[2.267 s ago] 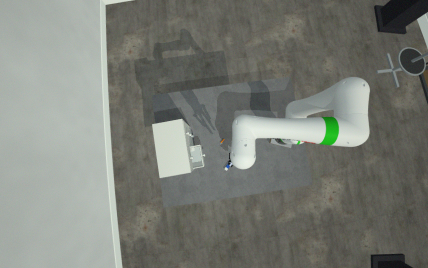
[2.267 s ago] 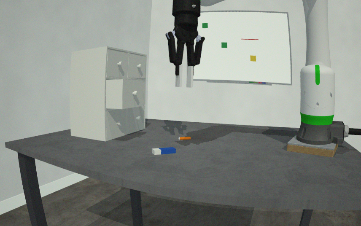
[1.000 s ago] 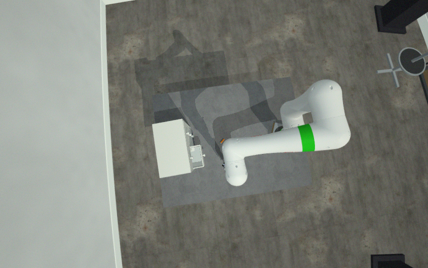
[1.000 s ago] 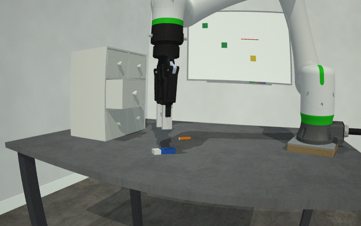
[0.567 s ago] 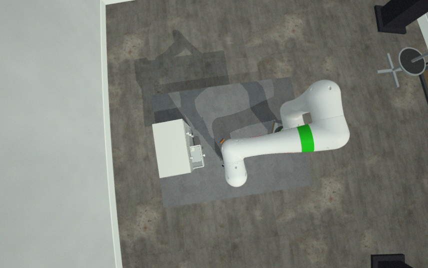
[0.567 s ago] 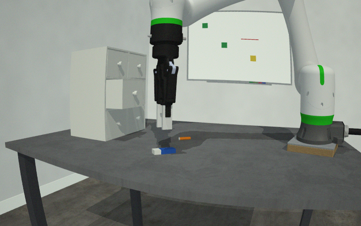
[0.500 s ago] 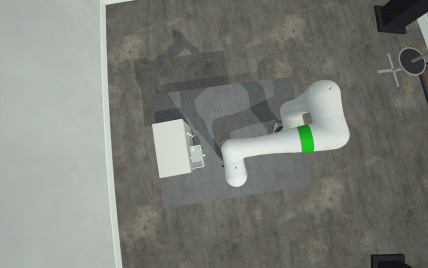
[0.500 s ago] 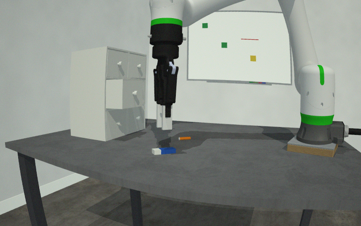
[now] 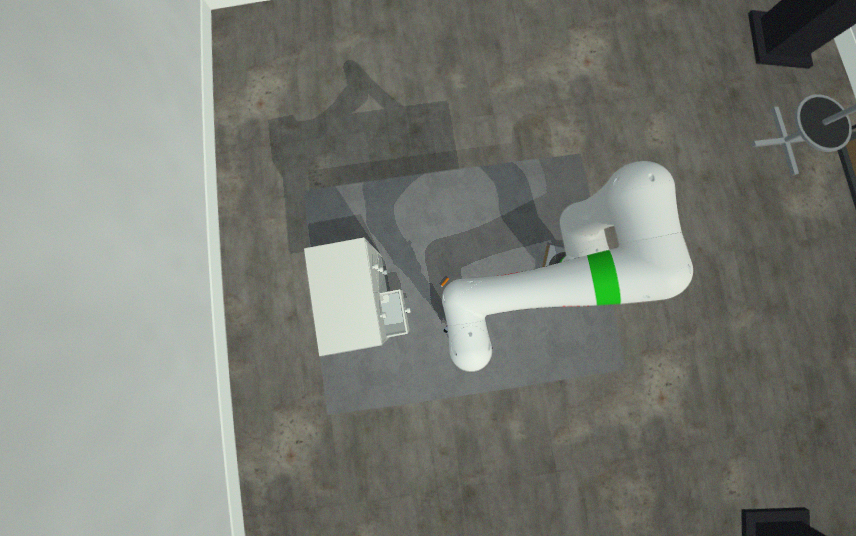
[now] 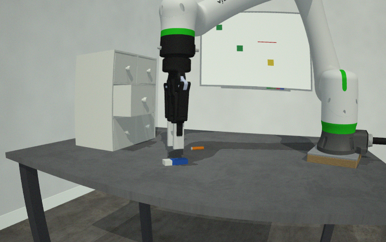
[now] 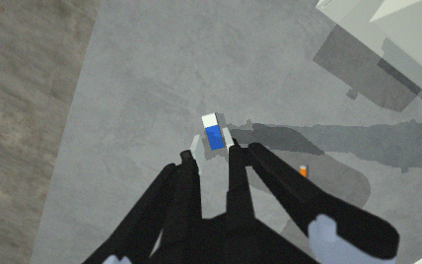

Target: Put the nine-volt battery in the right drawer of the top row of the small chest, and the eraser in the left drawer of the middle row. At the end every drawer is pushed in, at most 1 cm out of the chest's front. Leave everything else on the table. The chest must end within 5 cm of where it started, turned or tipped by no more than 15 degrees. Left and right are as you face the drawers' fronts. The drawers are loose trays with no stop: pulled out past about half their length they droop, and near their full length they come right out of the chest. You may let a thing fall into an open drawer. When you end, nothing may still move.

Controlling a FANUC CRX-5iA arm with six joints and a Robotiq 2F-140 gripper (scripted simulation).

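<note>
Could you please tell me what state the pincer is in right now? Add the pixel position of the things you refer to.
Pincer (image 10: 175, 146) (image 11: 213, 139): partly open, holding nothing, above the eraser (image 10: 176, 161) (image 11: 213, 134).

So my claw (image 10: 174, 146) (image 11: 213, 139) is way lower now than a couple seconds back, and I've twisted it around over the eraser (image 10: 175, 161) (image 11: 213, 132).
</note>
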